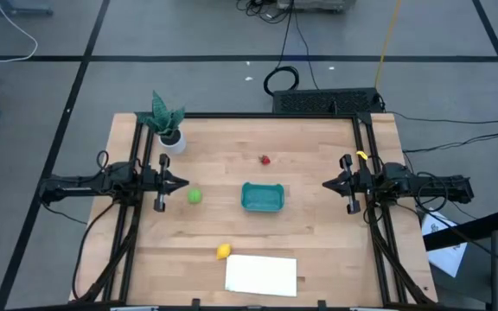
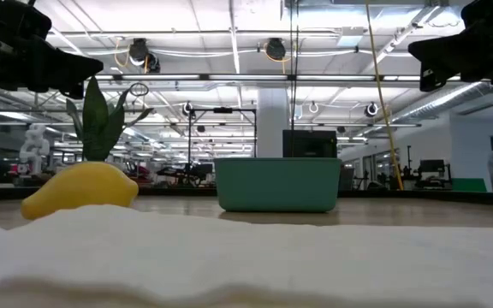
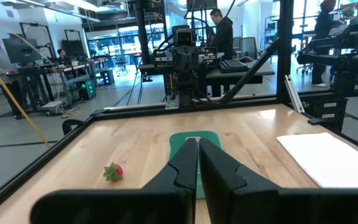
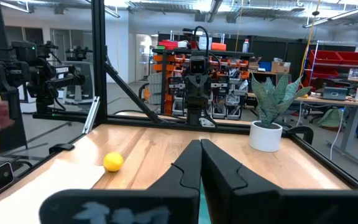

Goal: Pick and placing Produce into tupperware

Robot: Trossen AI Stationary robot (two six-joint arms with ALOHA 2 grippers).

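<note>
The teal tub [image 1: 262, 197] stands on its base mid-table and also shows in the low view [image 2: 278, 184]. The lime-green piece [image 1: 194, 196] lies to its left, just near-right of my left gripper [image 1: 182, 183]. The red piece [image 1: 265, 159] lies beyond the tub and shows in the left wrist view [image 3: 113, 172]. The yellow piece [image 1: 223, 251] rests near the front and shows in two more views [image 2: 80, 190] [image 4: 112, 162]. My left gripper [image 3: 198, 142] is shut and hovers level, pointing at the tub [image 3: 179, 140]. My right gripper [image 1: 327, 184] [image 4: 200, 144] is shut, hovering right of the tub.
A flat white sheet [image 1: 261, 275] lies at the near edge, beside the yellow piece. A potted plant [image 1: 167, 121] stands in the far-left corner. A black frame [image 1: 366, 216] runs along the table's sides. People stand in the room beyond.
</note>
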